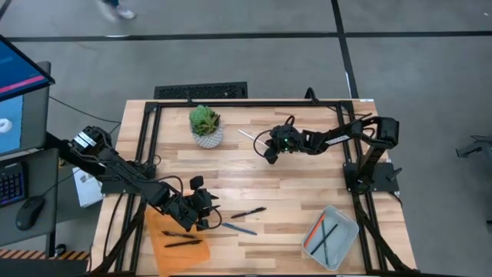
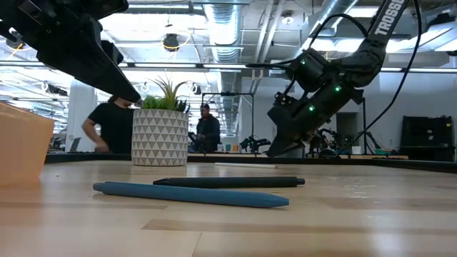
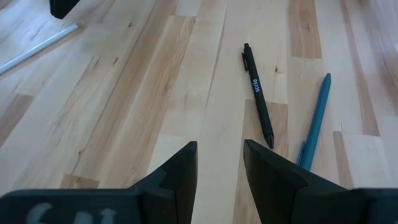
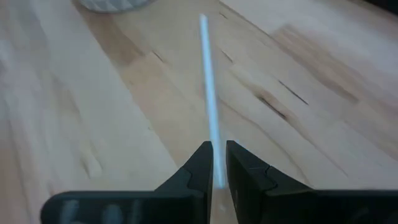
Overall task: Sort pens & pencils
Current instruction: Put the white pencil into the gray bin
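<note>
Pens first: a black pen (image 3: 258, 94) printed with small white lettering I can't quite read lies just ahead of my left gripper (image 3: 219, 165), a blue pen (image 3: 315, 121) beside it on the bare table (image 3: 124, 93). That gripper's fingers stand apart, holding nothing. My right gripper (image 4: 216, 163) has its fingers nearly closed above a white pencil (image 4: 209, 93), which runs out ahead toward the potted plant (image 1: 205, 125). "TROSSEN" shows on the right arm (image 2: 385, 18).
</note>
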You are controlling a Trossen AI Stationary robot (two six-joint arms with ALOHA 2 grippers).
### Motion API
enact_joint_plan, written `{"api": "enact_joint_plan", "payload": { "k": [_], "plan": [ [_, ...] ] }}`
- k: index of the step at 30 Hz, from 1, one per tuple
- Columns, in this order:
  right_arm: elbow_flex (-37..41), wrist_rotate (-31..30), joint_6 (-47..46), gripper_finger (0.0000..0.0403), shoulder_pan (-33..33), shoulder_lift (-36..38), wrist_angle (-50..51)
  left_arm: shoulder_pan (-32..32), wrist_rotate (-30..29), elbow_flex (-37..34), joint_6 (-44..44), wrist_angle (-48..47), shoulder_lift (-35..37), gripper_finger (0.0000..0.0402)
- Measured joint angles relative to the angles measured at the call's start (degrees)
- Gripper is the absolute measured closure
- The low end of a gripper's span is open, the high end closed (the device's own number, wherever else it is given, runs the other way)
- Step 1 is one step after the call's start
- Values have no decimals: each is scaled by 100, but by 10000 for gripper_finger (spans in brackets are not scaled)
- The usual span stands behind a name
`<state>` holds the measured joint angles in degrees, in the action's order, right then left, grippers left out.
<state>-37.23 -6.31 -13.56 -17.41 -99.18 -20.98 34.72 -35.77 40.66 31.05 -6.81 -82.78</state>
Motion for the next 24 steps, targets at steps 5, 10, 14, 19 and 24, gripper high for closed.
{"api": "enact_joint_plan", "payload": {
  "k": [5,10,14,19,24],
  "plan": [
    [0,3,117,335,15,-19,15,0,0,0,0,2,0,278],
    [-2,-4,144,335,39,-190,-44,0,0,0,0,7,0,278],
    [-9,-38,154,335,53,-426,-285,0,1,0,0,9,0,278],
    [-24,-116,27,335,50,-760,-572,0,2,0,0,9,0,278],
    [-32,-135,-10,335,71,-975,-795,0,2,0,0,7,0,278]
  ]
}}
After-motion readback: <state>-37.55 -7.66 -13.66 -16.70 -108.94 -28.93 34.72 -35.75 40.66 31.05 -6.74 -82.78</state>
